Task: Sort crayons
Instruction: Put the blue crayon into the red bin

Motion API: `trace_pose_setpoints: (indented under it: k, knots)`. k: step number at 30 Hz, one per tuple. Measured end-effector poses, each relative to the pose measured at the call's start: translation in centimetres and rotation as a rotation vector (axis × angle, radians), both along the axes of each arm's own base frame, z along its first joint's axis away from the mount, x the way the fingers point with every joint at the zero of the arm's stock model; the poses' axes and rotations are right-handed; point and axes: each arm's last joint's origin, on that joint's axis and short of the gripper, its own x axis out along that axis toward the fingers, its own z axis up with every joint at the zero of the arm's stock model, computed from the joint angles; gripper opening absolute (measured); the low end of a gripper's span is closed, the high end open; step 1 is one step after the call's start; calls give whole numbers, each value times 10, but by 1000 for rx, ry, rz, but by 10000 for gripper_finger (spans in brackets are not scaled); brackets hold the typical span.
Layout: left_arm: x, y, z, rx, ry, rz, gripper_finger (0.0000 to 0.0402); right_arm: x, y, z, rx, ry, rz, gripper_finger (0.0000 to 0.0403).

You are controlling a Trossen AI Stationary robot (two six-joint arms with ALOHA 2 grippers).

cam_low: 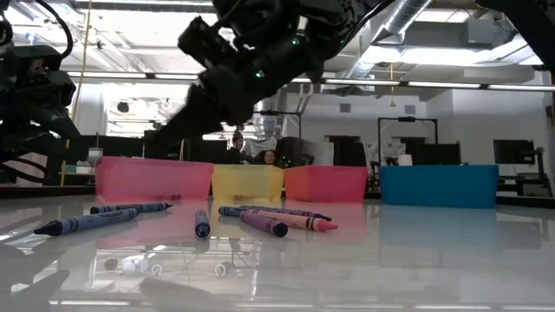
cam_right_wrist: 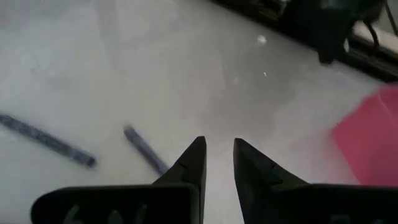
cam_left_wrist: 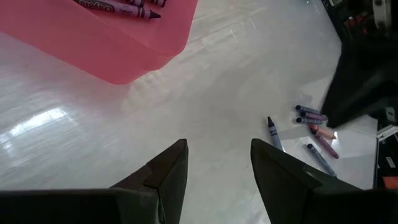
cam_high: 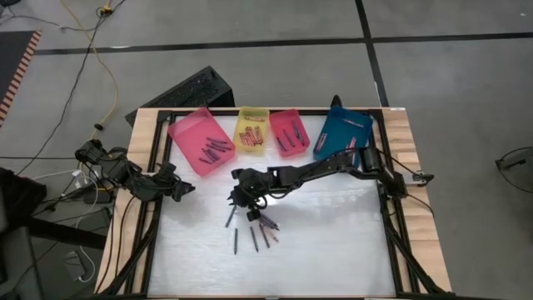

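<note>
High view shows the right gripper (cam_high: 239,198) hovering over the loose crayons (cam_high: 254,229) left on the white table (cam_high: 333,242), its fingers slightly apart with nothing between them, while the left gripper (cam_high: 185,189) waits open near the big pink tray (cam_high: 179,133). Since several crayons lie touching, a descent between them could nudge neighbours or pinch two at once.

Premises are presenting as a robotics lab or industrial test space. Exposed ducting (cam_low: 416,26) and strip lights (cam_low: 434,83) are running overhead, with monitors (cam_low: 516,152) and equipment racks (cam_low: 399,139) standing behind. The wooden-edged table (cam_high: 416,217) is sitting on a bare concrete floor (cam_high: 275,67), with a yellow cable (cam_high: 100,75) trailing across it.
</note>
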Motion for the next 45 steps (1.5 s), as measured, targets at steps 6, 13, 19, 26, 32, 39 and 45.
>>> trace_pose_setpoints:
  k: [6,13,19,26,32,39,45]
  knots:
    - [0,0,0,0,0,0,165,8,3,-12,-2,16,50,74]
    - [0,0,0,0,1,0,165,21,4,-24,-23,47,102,74]
    - [0,0,0,0,0,-1,165,30,3,-28,-10,82,118,74]
    - [0,0,0,0,0,1,165,29,3,-36,-19,136,143,74]
    - [0,0,0,0,0,0,165,26,4,-49,-20,206,190,74]
    - [0,0,0,0,0,0,165,26,3,-55,17,246,167,74]
    - [0,0,0,0,0,0,165,24,2,-58,-38,284,68,60]
